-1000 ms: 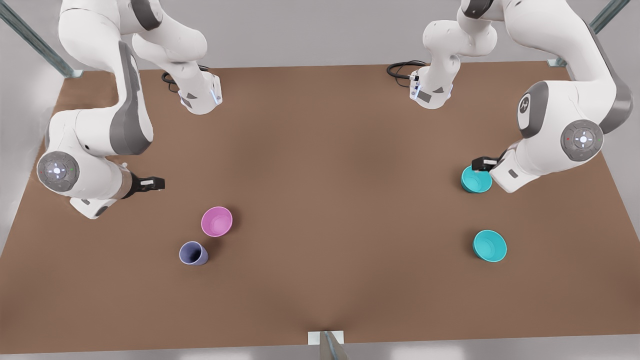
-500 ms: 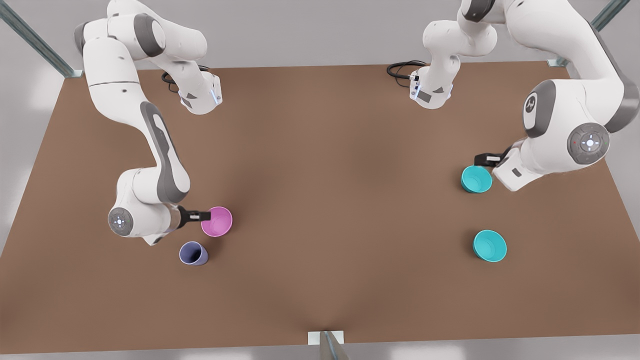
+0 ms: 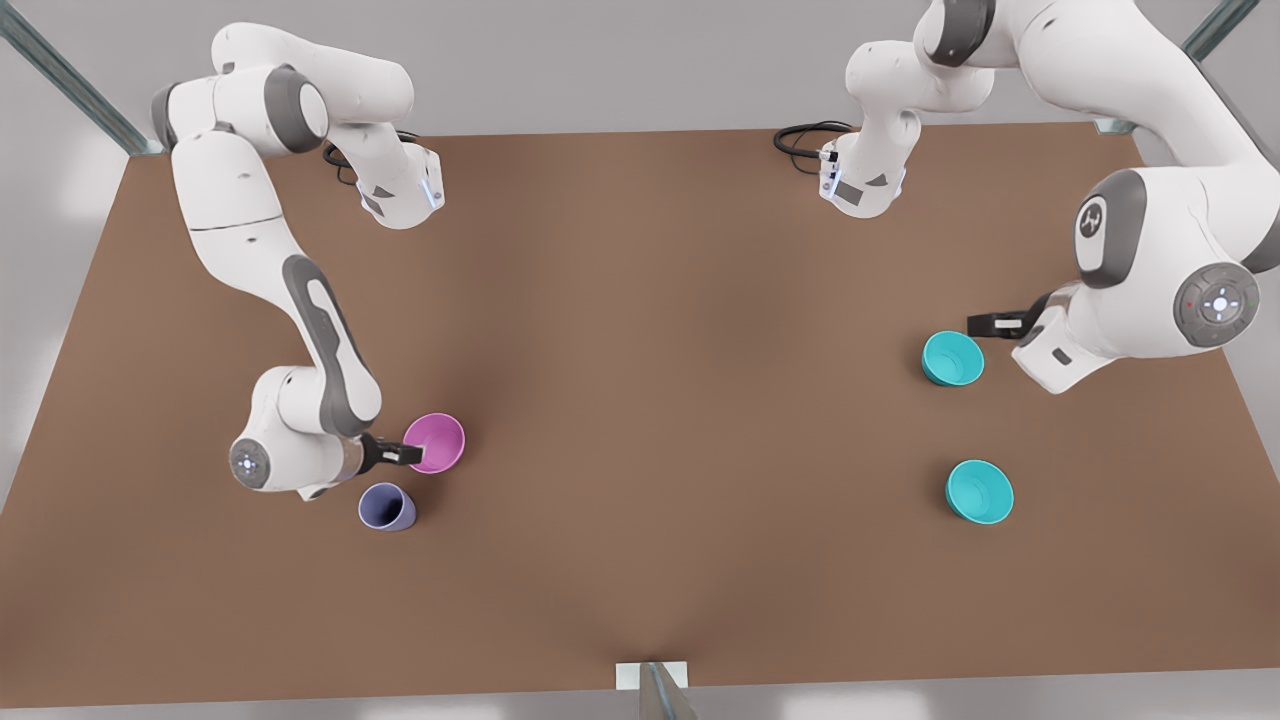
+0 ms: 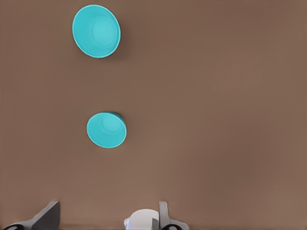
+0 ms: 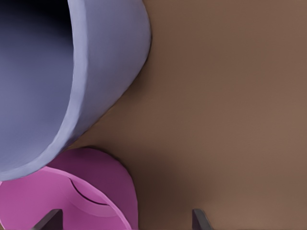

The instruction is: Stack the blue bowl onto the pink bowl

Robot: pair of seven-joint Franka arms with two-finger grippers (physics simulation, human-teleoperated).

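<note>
Item 1, right gripper (image 3: pixel 408 455): I read it at the rim of the pink bowl (image 3: pixel 440 440), on the side toward the front view's left. Jaws spread wide; in the right wrist view one fingertip sits over the bowl's inside and the other over bare table (image 3: pixel 640 400). Both tips are cut off by the frame edge, so I cannot tell whether either touches the rim.

Item 2, left gripper (image 3: pixel 985 323): it hangs just beside the blue bowl (image 3: pixel 952 358), toward the far edge of the table, apart from it. Jaws wide, nothing between them. Its fingers are mostly cropped in the left wrist view, but the wrist shows plainly from the front.

Item 3, bowls, three in all: one pink and two teal. The blue bowl stands upright on the front view's right, well apart from the pink one on the left. The second teal bowl (image 3: pixel 980 491) stands nearer the table's front edge.

Item 4, one lavender cup (image 3: pixel 386 506): just beside the pink bowl, with much of it cropped in the right wrist view.
</note>
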